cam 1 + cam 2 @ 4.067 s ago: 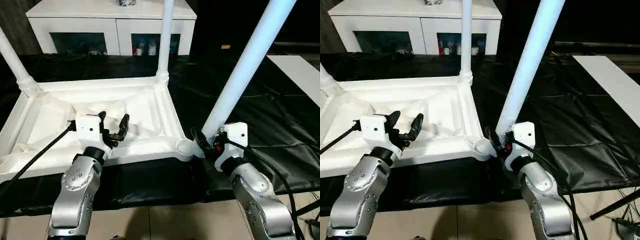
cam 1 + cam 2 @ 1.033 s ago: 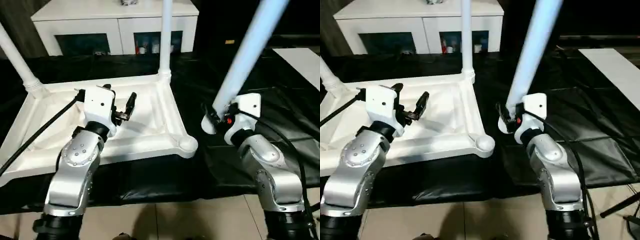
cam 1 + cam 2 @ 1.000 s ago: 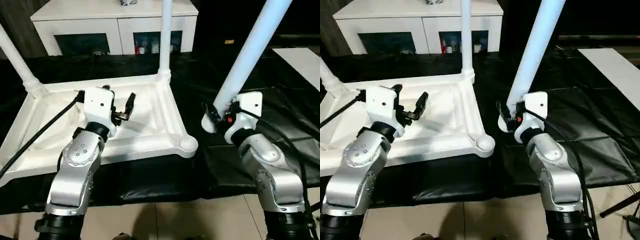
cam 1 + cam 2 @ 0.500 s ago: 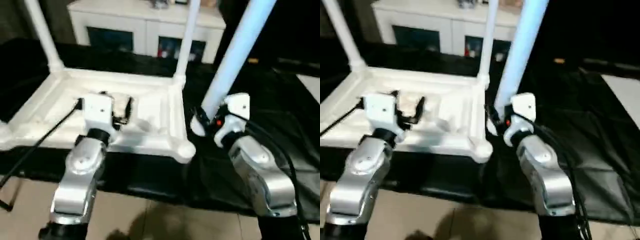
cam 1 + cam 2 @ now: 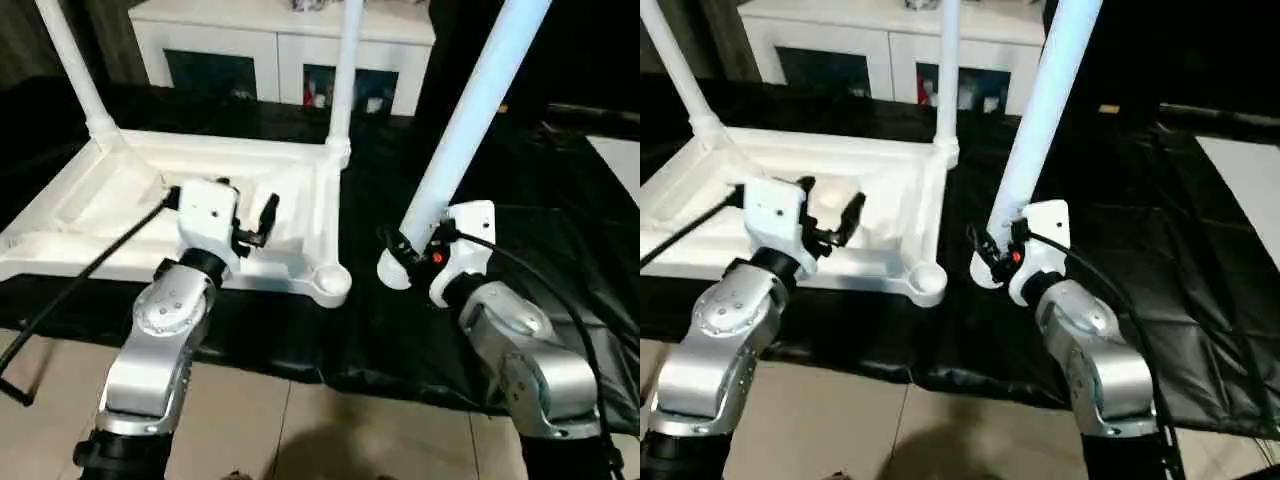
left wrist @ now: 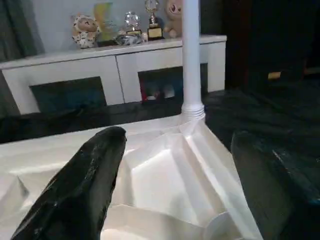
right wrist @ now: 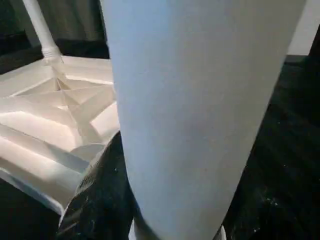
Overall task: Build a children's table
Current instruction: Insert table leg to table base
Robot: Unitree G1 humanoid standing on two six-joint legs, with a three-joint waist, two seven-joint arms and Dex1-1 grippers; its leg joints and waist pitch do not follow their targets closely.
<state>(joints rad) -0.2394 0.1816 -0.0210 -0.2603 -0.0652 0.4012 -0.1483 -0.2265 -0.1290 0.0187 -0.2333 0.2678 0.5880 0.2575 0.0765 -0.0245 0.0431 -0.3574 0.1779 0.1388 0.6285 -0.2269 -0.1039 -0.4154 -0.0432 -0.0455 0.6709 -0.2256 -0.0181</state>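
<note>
Two legs seated, third in hand, near corner socket open.

White plastic tabletop [image 5: 120, 215] lies ribbed side up on black-covered counter [image 5: 560, 230]. Right gripper [image 5: 405, 250] has its jaws closed round the long white tapered tube leg [image 5: 465, 120] near its foot, just beside empty round socket [image 5: 330, 283]. Left gripper [image 5: 255, 225] hovers over ribs, jaws wide, empty. Judged light, stiff, smooth: grip low.
</note>
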